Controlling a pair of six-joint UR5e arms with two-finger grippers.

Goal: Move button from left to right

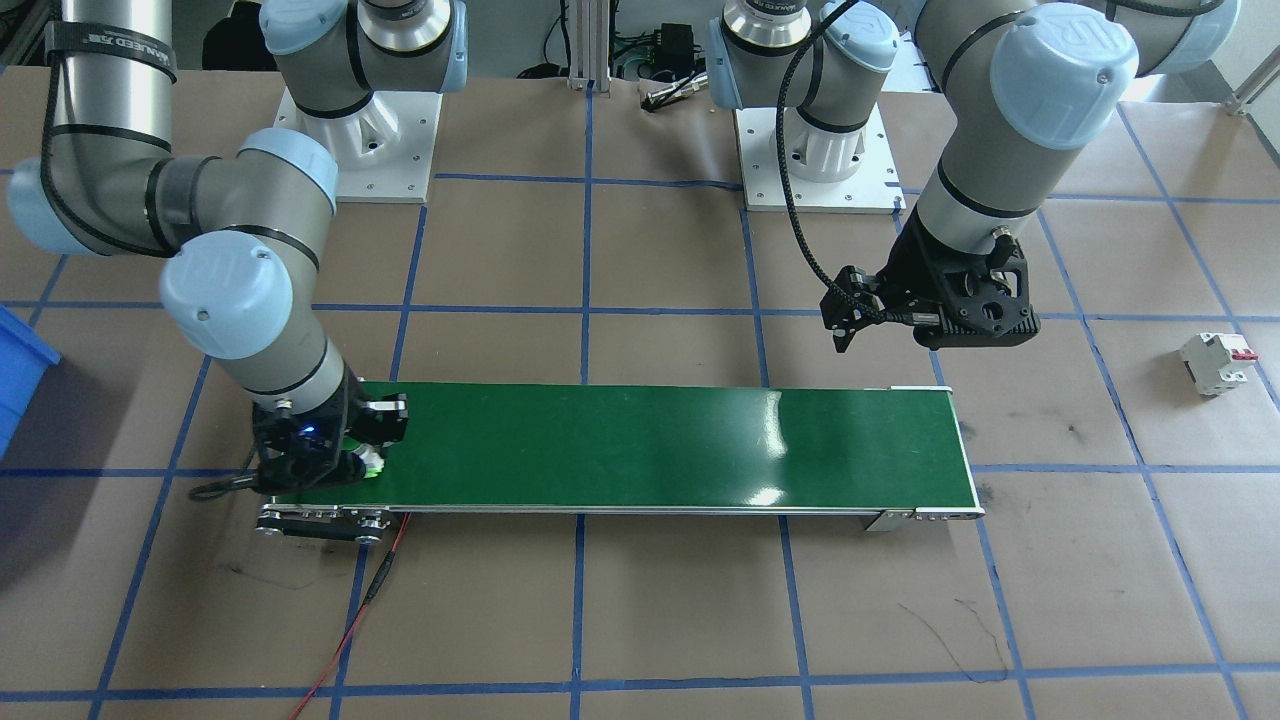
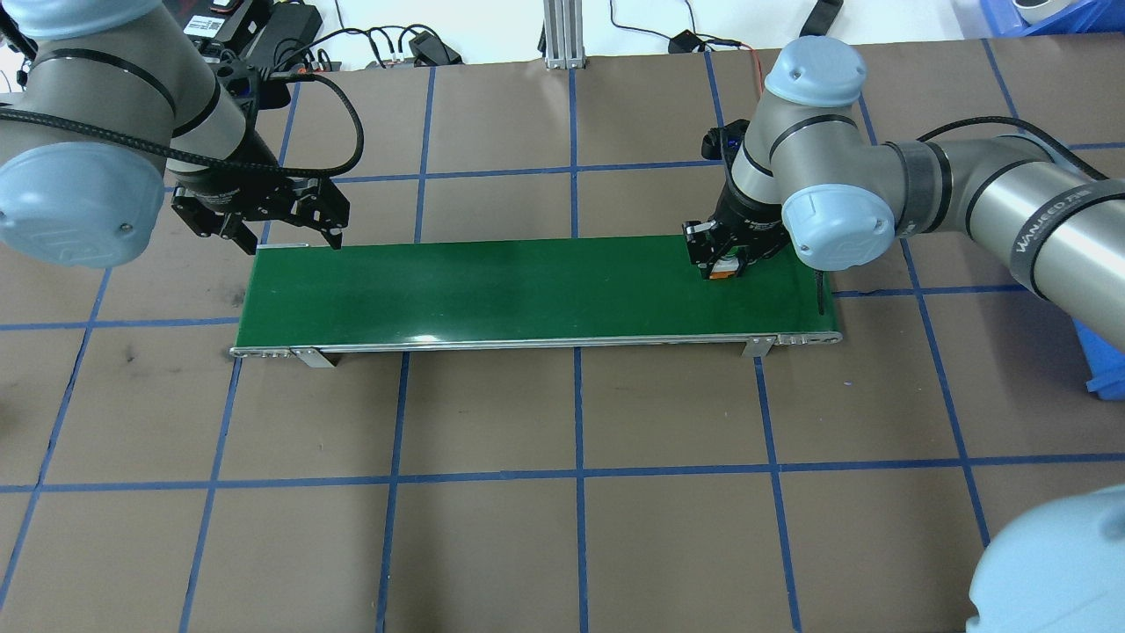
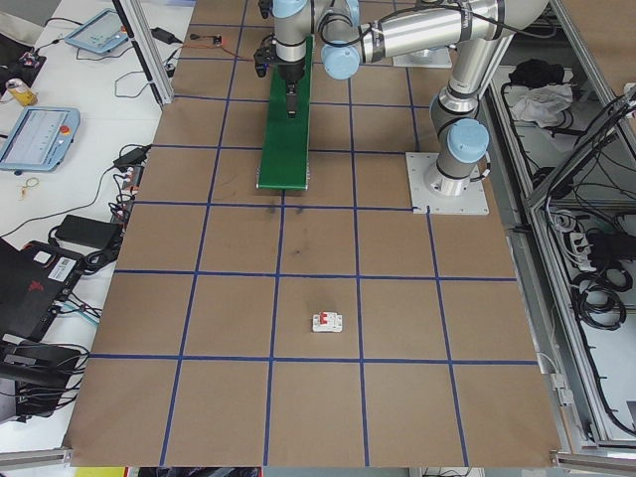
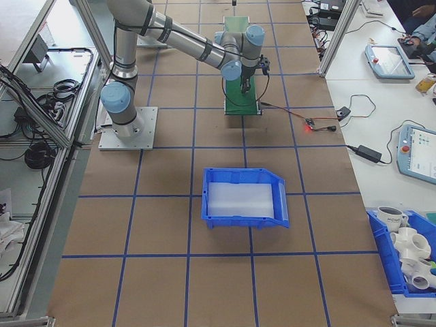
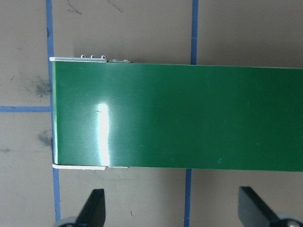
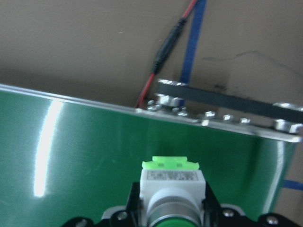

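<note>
The button (image 6: 173, 187), a green cap on a white-grey body with a light green base, sits between the fingers of my right gripper (image 6: 173, 208), which is shut on it. It hangs over the right end of the green conveyor belt (image 2: 492, 286), and I cannot tell whether it touches the belt. The overhead view shows that gripper (image 2: 725, 262) low over the belt, and the front-facing view shows the button (image 1: 372, 462) under it. My left gripper (image 2: 290, 236) is open and empty, hovering above the belt near its left end (image 5: 142, 118).
A white circuit breaker (image 1: 1218, 362) with a red tab lies on the brown table off the belt's left end. A blue bin (image 4: 245, 197) stands beyond the belt's right end. A red and black cable (image 1: 370, 590) runs from the belt's right end.
</note>
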